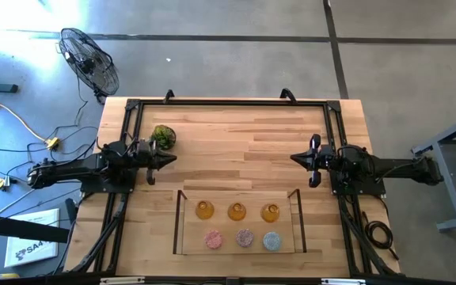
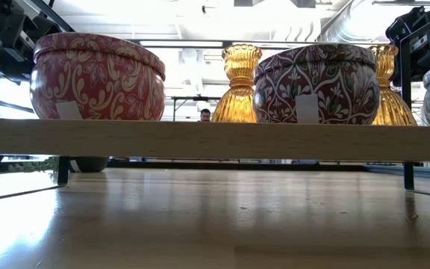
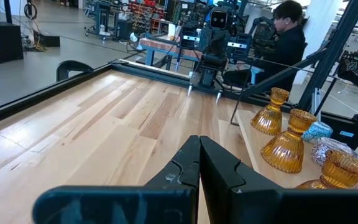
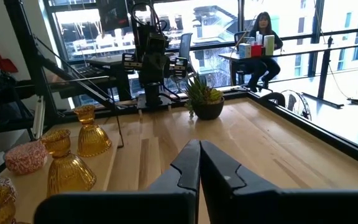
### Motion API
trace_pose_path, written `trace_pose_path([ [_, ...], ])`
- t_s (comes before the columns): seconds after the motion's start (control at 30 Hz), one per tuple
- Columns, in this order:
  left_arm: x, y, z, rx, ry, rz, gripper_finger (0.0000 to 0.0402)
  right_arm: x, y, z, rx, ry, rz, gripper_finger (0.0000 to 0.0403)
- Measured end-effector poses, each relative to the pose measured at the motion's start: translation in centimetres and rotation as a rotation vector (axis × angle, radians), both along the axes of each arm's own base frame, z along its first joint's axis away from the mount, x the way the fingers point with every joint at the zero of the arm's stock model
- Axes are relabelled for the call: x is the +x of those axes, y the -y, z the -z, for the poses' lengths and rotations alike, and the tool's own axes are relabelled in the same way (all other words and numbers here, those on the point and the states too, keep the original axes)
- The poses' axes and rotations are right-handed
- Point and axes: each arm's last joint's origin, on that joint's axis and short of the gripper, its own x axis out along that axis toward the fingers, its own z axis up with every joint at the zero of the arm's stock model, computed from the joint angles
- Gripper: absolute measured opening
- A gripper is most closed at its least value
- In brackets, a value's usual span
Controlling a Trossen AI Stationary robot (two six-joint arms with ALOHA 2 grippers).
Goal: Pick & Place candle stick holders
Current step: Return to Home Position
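Observation:
Three candle stick holders and three patterned bowls stand on a wooden board (image 1: 236, 252) with clear side walls near the table's front edge. Three amber holders (image 1: 237, 211) form the far row. A pink (image 1: 213, 239), a mauve (image 1: 245, 237) and a light blue bowl (image 1: 271, 241) form the near row. My left gripper (image 1: 172, 157) is shut and empty at the table's left, pointing right. My right gripper (image 1: 294, 158) is shut and empty at the table's right, pointing left. Both are beyond the board's far edge. The amber holders also show in the left wrist view (image 3: 289, 146) and the right wrist view (image 4: 64, 165).
A green mossy plant (image 1: 163, 136) in a dark pot sits at the far left, close to my left gripper. A black frame (image 1: 228, 103) runs round the table top. Bare wood lies between the two grippers. A seated person (image 3: 288, 37) is beyond the table.

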Motion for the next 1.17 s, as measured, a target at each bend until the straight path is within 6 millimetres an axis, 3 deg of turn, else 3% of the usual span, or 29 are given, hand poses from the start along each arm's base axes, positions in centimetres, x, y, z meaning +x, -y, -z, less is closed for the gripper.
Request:
trace_pose_path([
  [1.17, 0.0, 0.0, 0.0, 0.0, 0.0, 0.001, 0.0001, 0.0, 0.0, 0.0, 0.0, 0.0, 0.0, 0.0006],
])
